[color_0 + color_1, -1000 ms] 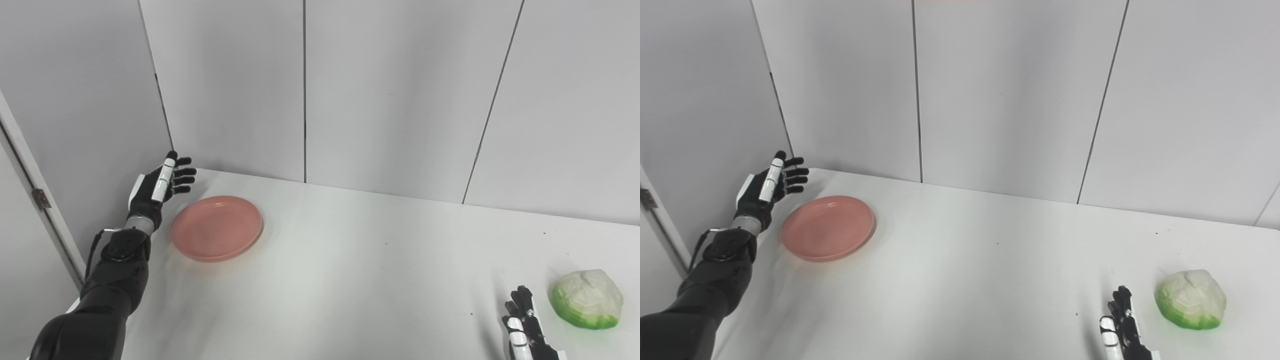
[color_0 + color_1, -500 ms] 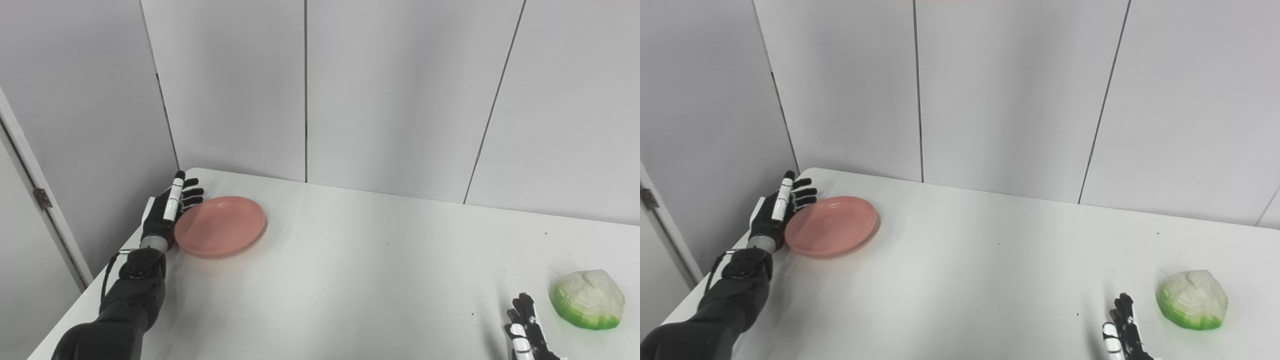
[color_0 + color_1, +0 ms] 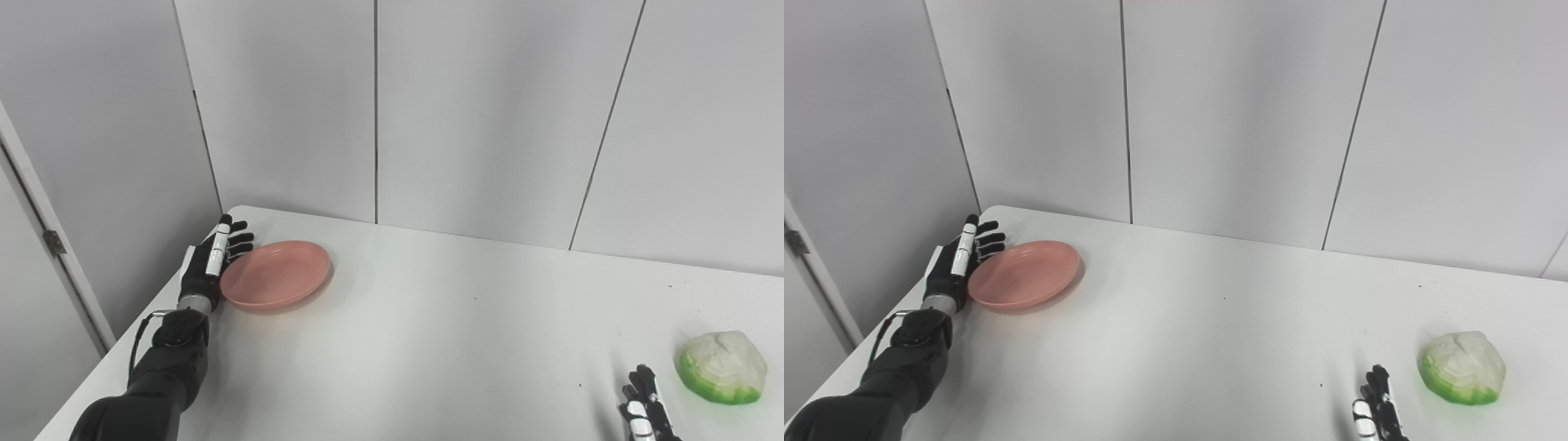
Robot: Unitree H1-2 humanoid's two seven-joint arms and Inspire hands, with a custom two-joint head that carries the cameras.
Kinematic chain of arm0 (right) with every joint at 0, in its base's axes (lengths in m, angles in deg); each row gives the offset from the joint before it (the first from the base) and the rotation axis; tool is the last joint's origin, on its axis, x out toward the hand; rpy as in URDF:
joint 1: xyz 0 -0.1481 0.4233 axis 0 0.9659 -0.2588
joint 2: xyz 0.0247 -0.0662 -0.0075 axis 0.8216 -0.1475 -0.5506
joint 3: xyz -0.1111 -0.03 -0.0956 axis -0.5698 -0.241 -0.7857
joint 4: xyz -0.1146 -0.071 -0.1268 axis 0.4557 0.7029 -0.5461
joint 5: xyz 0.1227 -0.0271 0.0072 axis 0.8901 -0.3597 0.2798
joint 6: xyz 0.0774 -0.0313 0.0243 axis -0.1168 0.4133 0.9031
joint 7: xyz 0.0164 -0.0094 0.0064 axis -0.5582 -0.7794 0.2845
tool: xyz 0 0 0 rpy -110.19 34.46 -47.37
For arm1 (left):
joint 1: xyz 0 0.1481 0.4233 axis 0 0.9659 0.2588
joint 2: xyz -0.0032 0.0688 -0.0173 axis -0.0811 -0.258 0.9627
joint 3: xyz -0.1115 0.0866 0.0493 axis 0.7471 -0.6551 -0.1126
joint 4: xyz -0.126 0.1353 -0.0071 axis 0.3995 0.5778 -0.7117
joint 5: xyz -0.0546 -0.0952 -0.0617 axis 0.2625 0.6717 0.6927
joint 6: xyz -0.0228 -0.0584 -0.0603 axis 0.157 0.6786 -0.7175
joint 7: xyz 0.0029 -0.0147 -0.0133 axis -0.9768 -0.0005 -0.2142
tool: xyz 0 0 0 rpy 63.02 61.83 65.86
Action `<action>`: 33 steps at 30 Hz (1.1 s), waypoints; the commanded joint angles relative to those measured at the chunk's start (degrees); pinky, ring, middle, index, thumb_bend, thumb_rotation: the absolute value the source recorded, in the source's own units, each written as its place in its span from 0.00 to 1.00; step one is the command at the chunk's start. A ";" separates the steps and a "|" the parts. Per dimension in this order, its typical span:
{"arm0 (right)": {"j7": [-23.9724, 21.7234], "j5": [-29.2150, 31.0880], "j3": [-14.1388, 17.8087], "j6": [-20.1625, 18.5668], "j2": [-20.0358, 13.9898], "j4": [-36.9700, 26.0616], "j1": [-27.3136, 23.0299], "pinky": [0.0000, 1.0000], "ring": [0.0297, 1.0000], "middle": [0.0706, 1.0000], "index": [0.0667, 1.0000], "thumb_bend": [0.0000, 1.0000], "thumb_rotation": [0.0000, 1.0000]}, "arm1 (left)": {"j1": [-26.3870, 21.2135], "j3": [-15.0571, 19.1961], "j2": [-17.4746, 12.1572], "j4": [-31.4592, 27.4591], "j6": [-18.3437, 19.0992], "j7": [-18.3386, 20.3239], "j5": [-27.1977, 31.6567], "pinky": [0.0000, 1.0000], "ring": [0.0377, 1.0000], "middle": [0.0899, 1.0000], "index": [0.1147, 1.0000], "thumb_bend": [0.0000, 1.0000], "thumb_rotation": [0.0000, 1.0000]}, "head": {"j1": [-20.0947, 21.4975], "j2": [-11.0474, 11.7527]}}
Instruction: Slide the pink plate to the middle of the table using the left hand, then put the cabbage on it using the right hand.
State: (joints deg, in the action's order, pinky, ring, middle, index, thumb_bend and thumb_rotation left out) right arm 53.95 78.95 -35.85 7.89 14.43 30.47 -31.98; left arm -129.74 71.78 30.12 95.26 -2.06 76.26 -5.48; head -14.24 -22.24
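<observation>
A pink plate (image 3: 275, 274) lies on the white table (image 3: 429, 343) near its far left corner. My left hand (image 3: 211, 263) stands open on edge against the plate's left rim, fingers apart and pointing away from me. A pale green and white cabbage (image 3: 723, 366) sits at the right side of the table. My right hand (image 3: 646, 413) rests low at the bottom edge, just left of the cabbage and apart from it; only its fingertips show, spread and holding nothing.
Grey wall panels (image 3: 478, 116) close off the back of the table, and another panel (image 3: 98, 135) runs along its left side. The table's left edge (image 3: 116, 349) lies close beside my left arm.
My left hand came down from above the corner to the plate's left rim. The plate has shifted slightly right. The view has also shifted a little. The right hand sank slightly lower in the picture.
</observation>
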 commanded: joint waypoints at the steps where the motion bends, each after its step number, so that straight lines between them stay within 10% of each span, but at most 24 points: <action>1: -0.37 0.29 -0.01 -0.09 0.21 -2.47 -1.06 1.00 1.00 1.00 1.00 0.37 0.85 | -1.19 0.26 1.31 0.20 -0.28 2.42 0.72 0.71 0.72 0.70 0.69 0.76 1.00 | 0.01 -0.05; 33: 0.08 0.47 0.02 -0.07 1.51 -2.47 -1.51 1.00 1.00 1.00 1.00 0.37 0.85 | 2.61 1.10 9.71 -12.28 3.59 9.45 5.06 0.74 0.77 0.75 0.73 0.78 1.00 | 1.15 -1.15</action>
State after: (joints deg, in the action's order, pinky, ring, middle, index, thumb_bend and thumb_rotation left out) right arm 53.98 79.43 -35.95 6.60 15.48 29.12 -32.06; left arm -126.87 73.39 39.54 84.18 0.65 85.99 0.42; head -13.10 -23.38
